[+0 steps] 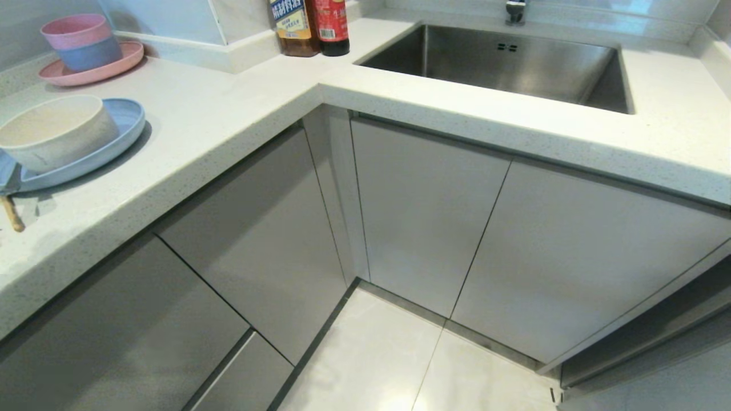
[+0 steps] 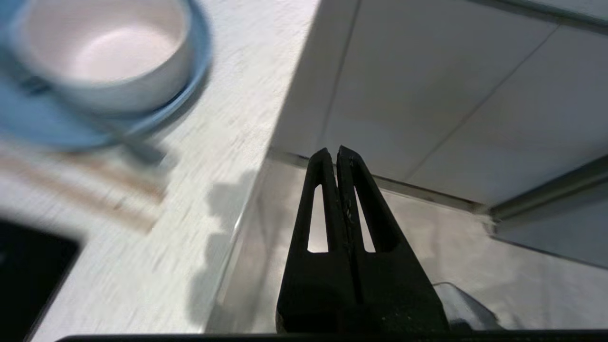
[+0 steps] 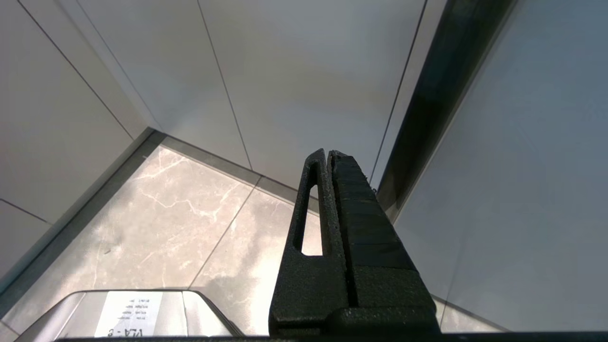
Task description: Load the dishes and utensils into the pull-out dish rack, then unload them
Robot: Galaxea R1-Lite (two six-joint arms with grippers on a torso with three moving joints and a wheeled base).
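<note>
On the counter's left end a small cream bowl (image 1: 54,128) sits on the pale blue plate (image 1: 125,123). The end of the wooden chopsticks (image 1: 11,214) pokes in beside the plate. In the left wrist view the bowl (image 2: 114,52) and plate (image 2: 28,123) are blurred; a silver fork (image 2: 137,149) leans off the plate's rim and the chopsticks (image 2: 95,190) lie on the counter. My left gripper (image 2: 333,151) is shut and empty, just off the counter edge over the floor. My right gripper (image 3: 327,153) is shut and empty, low by the cabinet fronts. The pull-out dish rack is out of view.
A pink plate with stacked pink and blue bowls (image 1: 85,51) stands at the back left. Two bottles (image 1: 311,25) stand by the steel sink (image 1: 502,63). Flat cabinet fronts (image 1: 422,217) meet in a corner over tiled floor (image 1: 377,359). A dark gap (image 1: 657,325) shows at the lower right.
</note>
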